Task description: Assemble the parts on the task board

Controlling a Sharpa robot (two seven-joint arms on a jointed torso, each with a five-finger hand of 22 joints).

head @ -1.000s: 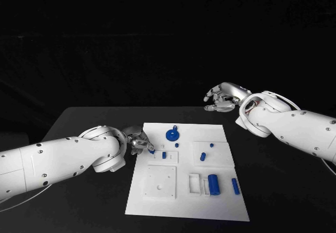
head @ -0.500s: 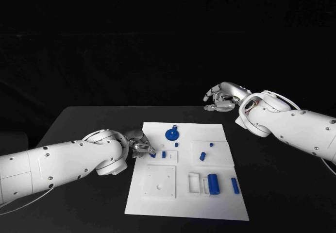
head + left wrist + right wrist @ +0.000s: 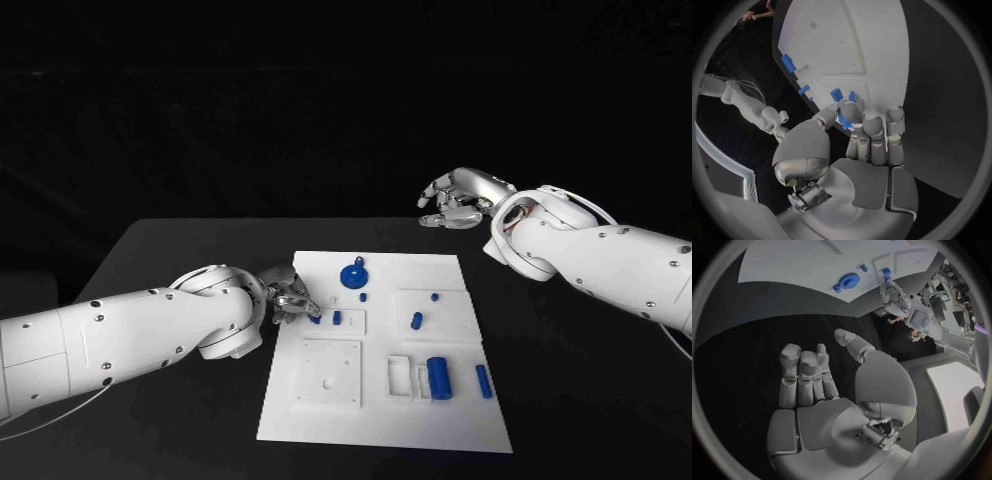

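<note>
Left robot hand [image 3: 287,300] at the left edge of the task board [image 3: 378,420], fingers curled together; fingertips [image 3: 852,111] pinching a small blue part [image 3: 843,121] just over the board edge. Grip confirmed in the left wrist view: blue piece between thumb and a finger, close to two further blue pieces [image 3: 836,94] on the board surface. Exact shape of the held part not discernible.

Step in hand, as judged: carry the pinched part to its seat on the board. For a clean result:
- Maintain pinch pressure; avoid rolling the part between the fingertips.
- Align over the raised white oblong fixture [image 3: 342,322] nearest the hand, beside the blue peg [image 3: 338,318] standing there, before lowering.
- Descend vertically; avoid contact with the neighbouring peg.

Right robot hand [image 3: 459,200] raised beyond the far right corner of the board, well apart from it, fingers loosely apart and holding nothing. Keep clear of the working zone.

Further out on the board: blue round knobbed disc [image 3: 353,275] near the far edge, blue cylinder [image 3: 440,379] beside a white holder near the right side. Board flat on the black desk [image 3: 173,245].
</note>
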